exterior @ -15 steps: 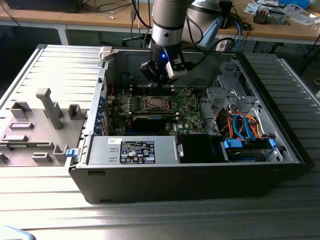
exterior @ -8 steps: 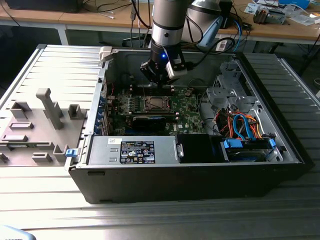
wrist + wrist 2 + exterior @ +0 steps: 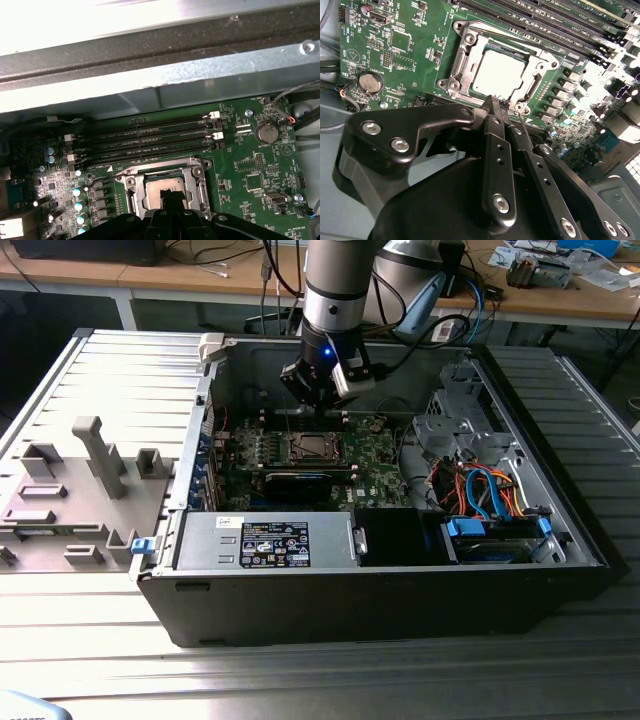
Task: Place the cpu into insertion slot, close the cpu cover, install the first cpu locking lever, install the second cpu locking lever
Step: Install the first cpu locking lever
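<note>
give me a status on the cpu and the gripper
Gripper over the socket's edge, fingers together, holding nothing visible. Cpu seated in the insertion slot, cover down around it. Nothing in the way.

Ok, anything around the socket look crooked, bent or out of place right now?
Nothing stands out. The cpu lies flat and square inside the insertion slot, with the cpu cover framing it evenly. The tool is at the socket's edge. The memory slots look straight.
</note>
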Action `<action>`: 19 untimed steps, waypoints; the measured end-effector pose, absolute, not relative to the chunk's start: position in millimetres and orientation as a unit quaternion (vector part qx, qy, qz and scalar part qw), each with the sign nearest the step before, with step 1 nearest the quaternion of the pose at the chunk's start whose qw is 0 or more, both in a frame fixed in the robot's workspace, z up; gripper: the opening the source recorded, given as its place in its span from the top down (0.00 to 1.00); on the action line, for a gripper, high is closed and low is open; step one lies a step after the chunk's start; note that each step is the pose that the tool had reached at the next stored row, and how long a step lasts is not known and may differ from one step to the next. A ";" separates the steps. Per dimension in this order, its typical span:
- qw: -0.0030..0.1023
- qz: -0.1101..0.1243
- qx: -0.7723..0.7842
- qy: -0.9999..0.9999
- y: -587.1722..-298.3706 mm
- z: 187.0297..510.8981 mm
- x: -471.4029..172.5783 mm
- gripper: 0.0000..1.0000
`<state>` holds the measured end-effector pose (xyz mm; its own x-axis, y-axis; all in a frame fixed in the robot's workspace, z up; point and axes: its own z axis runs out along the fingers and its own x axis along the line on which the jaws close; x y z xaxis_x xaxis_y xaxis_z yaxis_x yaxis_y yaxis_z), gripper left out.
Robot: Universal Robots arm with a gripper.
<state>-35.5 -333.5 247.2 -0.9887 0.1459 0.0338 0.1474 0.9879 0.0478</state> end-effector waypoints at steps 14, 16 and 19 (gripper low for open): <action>0.015 -0.025 -0.067 -0.997 -333.5 247.2 -35.5 0.89; 0.015 -0.025 -0.066 -0.997 -333.5 247.2 -35.5 0.89; 0.015 -0.025 -0.065 -0.997 -333.5 247.2 -35.5 0.89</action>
